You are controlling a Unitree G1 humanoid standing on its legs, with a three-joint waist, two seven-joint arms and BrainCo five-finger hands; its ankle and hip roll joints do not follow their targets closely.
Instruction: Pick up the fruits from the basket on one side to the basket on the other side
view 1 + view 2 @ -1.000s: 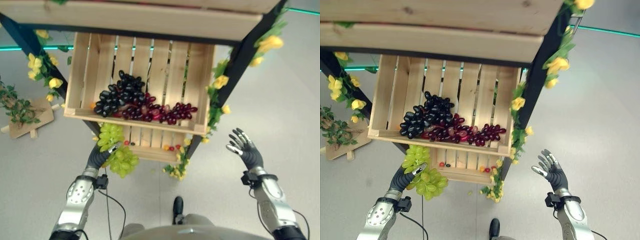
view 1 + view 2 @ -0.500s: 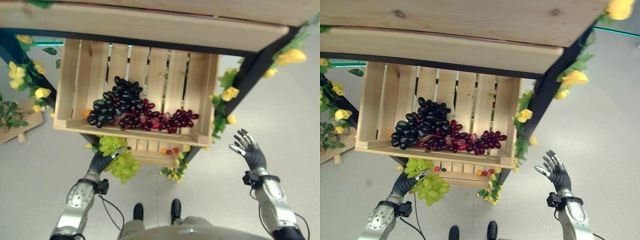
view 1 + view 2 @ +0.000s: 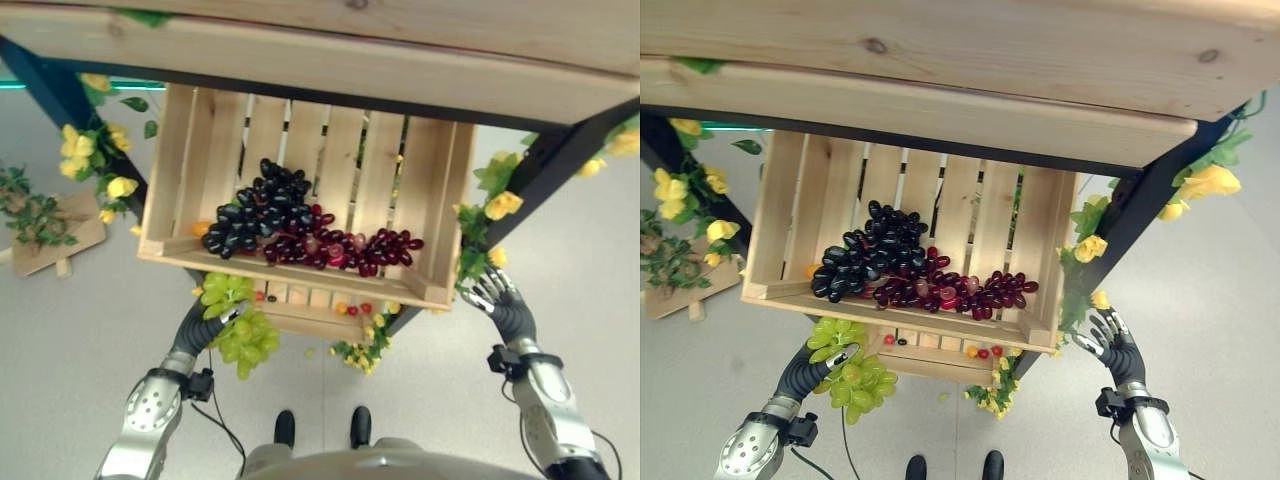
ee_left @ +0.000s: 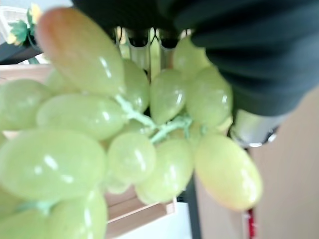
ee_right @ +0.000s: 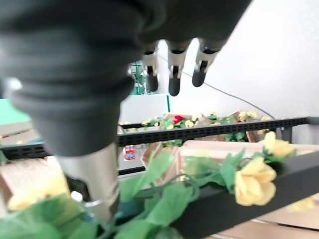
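Up close, green grapes (image 4: 124, 144) stem-joined.

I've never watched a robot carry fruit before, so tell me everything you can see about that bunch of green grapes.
The green grapes form one loose bunch of pale yellow-green oval berries on thin light green stems, glossy, one or two tinged orange. The left hand has its fingers curled round the bunch and holds it in the air, just below the front edge of the wooden crate. Part of the bunch hangs down beside the hand.
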